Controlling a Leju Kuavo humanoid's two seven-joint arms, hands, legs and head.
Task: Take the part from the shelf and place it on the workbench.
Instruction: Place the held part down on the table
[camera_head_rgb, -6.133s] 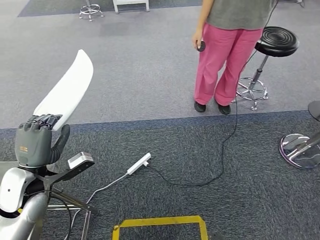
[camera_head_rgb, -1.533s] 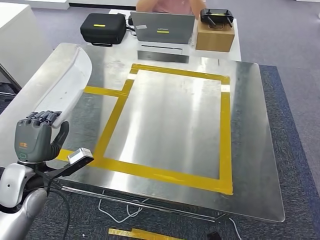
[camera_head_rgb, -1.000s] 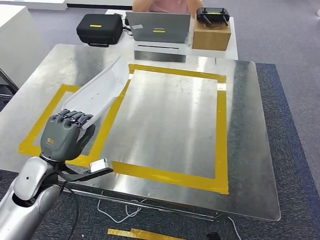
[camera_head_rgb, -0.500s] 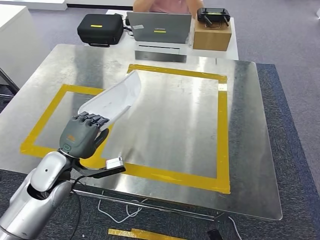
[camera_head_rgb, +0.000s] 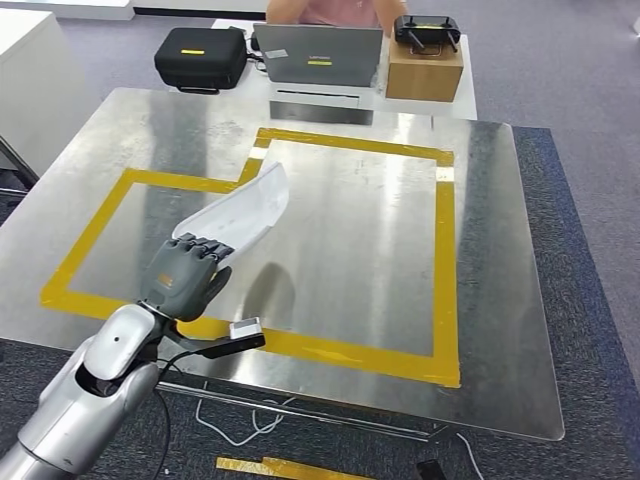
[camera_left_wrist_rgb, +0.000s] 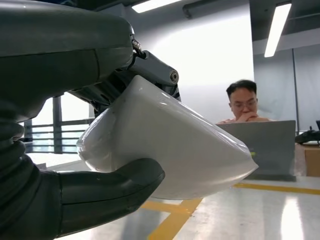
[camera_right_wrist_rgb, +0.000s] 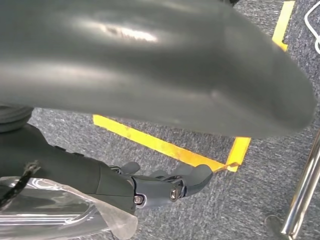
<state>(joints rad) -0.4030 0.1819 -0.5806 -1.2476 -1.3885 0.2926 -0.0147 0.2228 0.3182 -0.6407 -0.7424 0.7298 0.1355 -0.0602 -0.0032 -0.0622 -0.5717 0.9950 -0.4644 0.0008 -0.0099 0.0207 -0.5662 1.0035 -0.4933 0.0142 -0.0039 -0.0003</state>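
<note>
Part (camera_head_rgb: 240, 207) is gripped at its near end by the left hand (camera_head_rgb: 183, 278), held tilted above the bench (camera_head_rgb: 490, 300), over the yellow tape. Looks stiff, light, smooth plastic, prob. slippery; best kept clamped near its thick end. Right hand (camera_right_wrist_rgb: 166, 187): fingers loosely curled, apparently nothing held.

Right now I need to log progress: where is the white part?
In the head view the white part is held by the left hand above the left half of the steel workbench, over the yellow tape line between the two marked squares.
</note>
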